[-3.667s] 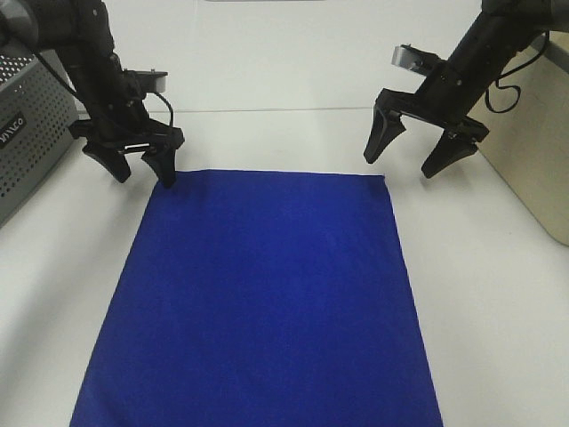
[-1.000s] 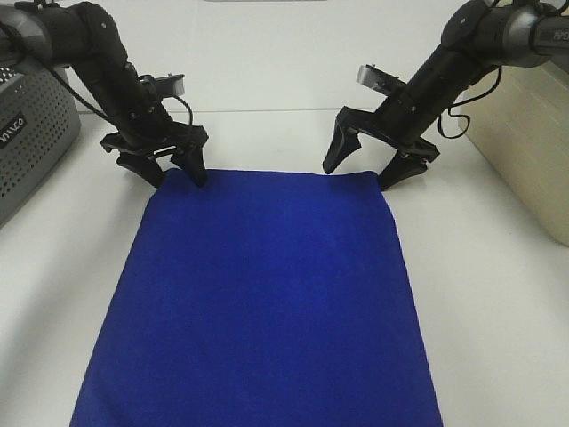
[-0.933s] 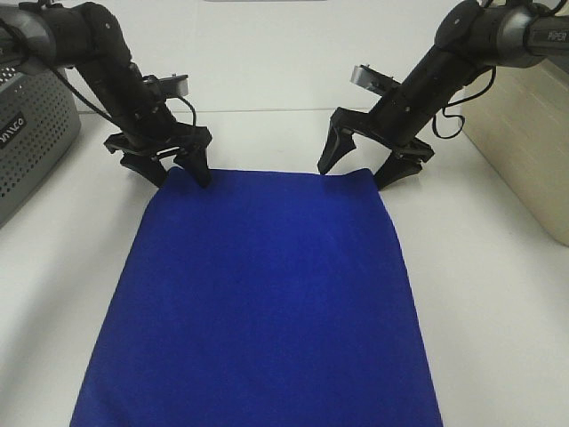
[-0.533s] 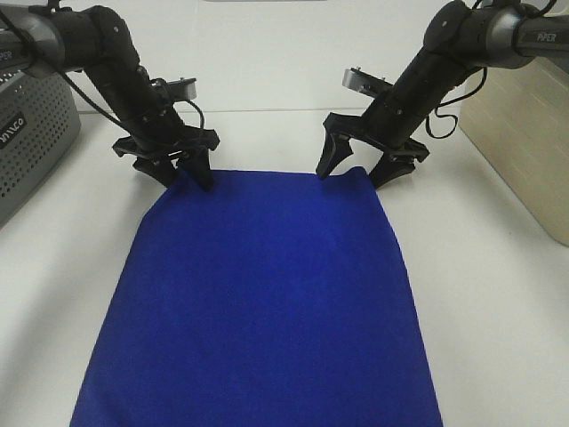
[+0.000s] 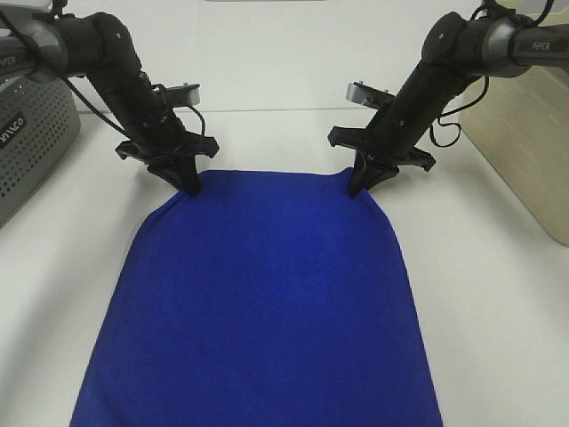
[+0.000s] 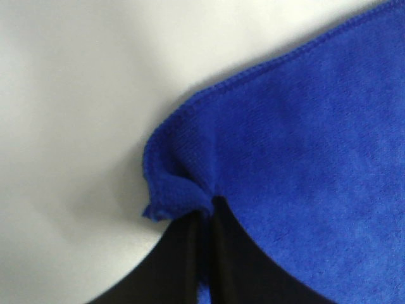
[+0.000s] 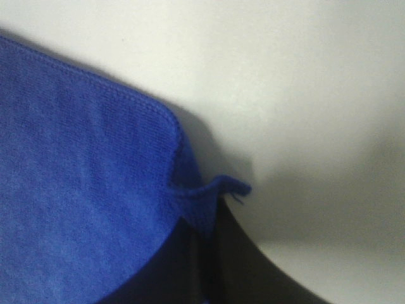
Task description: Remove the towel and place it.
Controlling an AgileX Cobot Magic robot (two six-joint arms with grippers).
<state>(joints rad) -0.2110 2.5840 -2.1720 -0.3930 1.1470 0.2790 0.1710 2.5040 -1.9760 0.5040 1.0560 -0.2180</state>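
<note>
The deep blue towel lies spread flat on the white table. My left gripper is shut on the towel's far left corner. My right gripper is shut on its far right corner. In the left wrist view the black fingers pinch a bunched fold of the towel. In the right wrist view the black fingers pinch the puckered corner of the towel. No white tag shows.
A grey perforated basket stands at the far left. A beige box stands at the far right. The table's back edge runs just behind both grippers.
Both grippers came down onto the towel's far corners and closed on them. The far edge has pulled inward and its corners are now rounded and bunched.
</note>
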